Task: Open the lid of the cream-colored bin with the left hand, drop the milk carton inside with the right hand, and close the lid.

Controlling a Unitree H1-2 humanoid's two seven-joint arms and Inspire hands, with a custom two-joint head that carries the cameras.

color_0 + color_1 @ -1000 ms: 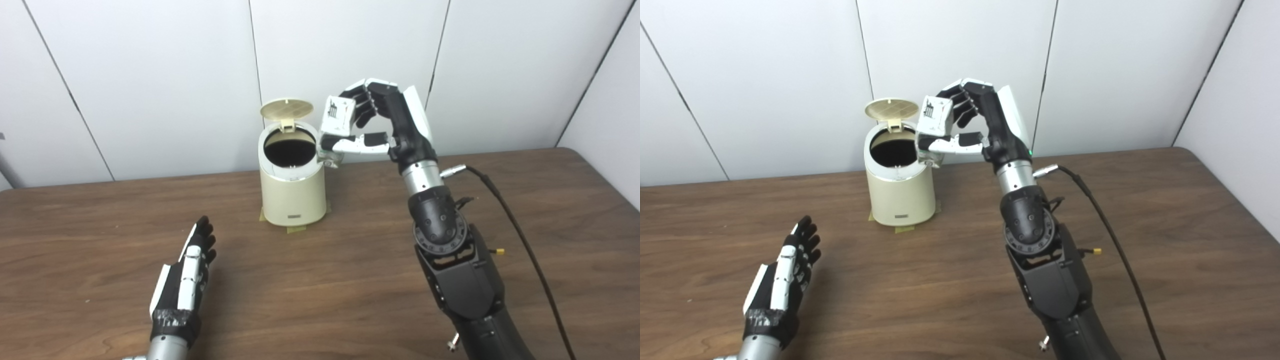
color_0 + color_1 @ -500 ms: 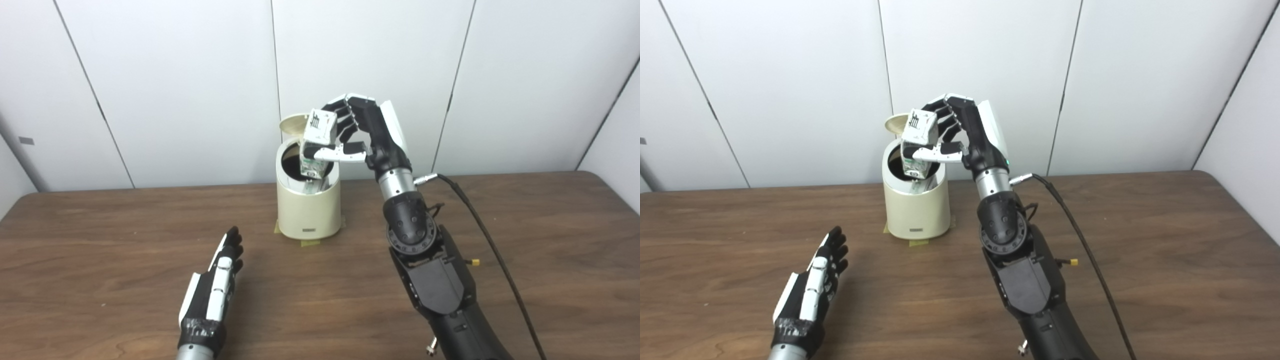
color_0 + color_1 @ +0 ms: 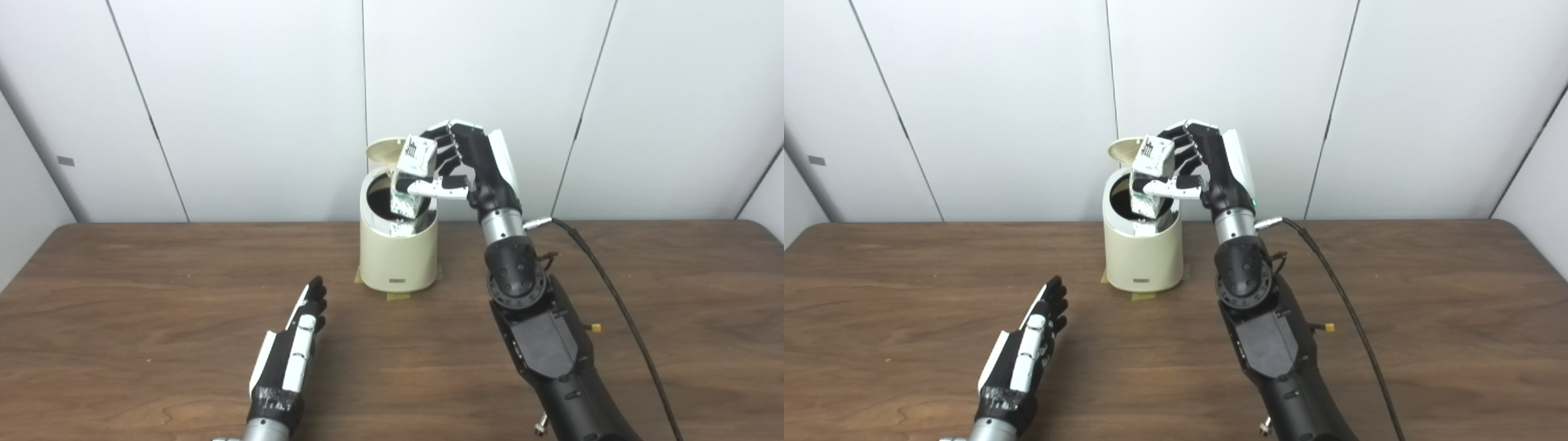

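The cream-colored bin (image 3: 398,257) stands at the back middle of the wooden table, its round lid (image 3: 383,150) tipped up and open behind the mouth. My right hand (image 3: 468,168) is shut on the white milk carton (image 3: 413,184) and holds it upright over the bin's opening, its lower end at the rim. It also shows in the right eye view (image 3: 1150,177). My left hand (image 3: 291,355) is held upright above the table in front of the bin and to its left, fingers apart and empty.
Strips of tape (image 3: 397,296) hold the bin's base to the table. A black cable (image 3: 612,294) runs from my right wrist across the right side of the table (image 3: 122,294). White wall panels stand close behind the bin.
My right hand has carried the carton from beside the bin's right rim to over its opening and lowered it. The camera has shifted, so the whole scene sits further right. The left hand has shifted a little sideways.
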